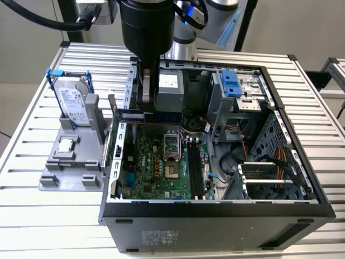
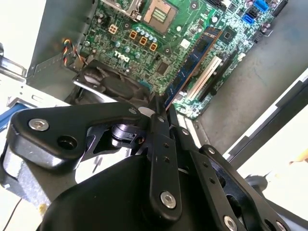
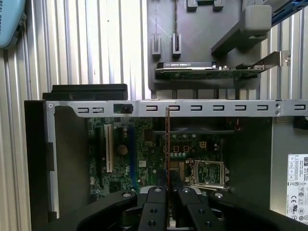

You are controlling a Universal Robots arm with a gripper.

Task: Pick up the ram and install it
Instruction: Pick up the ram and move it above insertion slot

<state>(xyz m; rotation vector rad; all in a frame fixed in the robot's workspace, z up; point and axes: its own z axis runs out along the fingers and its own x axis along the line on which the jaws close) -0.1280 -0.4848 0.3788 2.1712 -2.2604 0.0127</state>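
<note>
My gripper [image 1: 145, 105] hangs over the far left part of the open computer case [image 1: 302, 162] and is shut on the ram [image 1: 132, 115], a long dark blue stick held level above the motherboard [image 1: 156, 167]. In the second wrist view the fingers [image 2: 159, 130] meet on the ram [image 2: 192, 62], which runs out from them over the green board. Seen edge-on in the first wrist view, the ram [image 3: 167, 144] is a thin line rising from the gripper [image 3: 167, 190]. The black memory slots [image 1: 194, 167] lie to the exterior view's right of the processor socket [image 1: 171, 159], apart from the stick.
On the exterior view's left, a grey holder [image 1: 59, 175] carries a silver hard drive [image 1: 73, 102] in a blue bracket and a small square processor chip [image 1: 66, 144]. A graphics card [image 3: 211, 70] sits on the holder. Drive cage [image 1: 237, 91] and cables [image 1: 280, 162] fill the case's right side.
</note>
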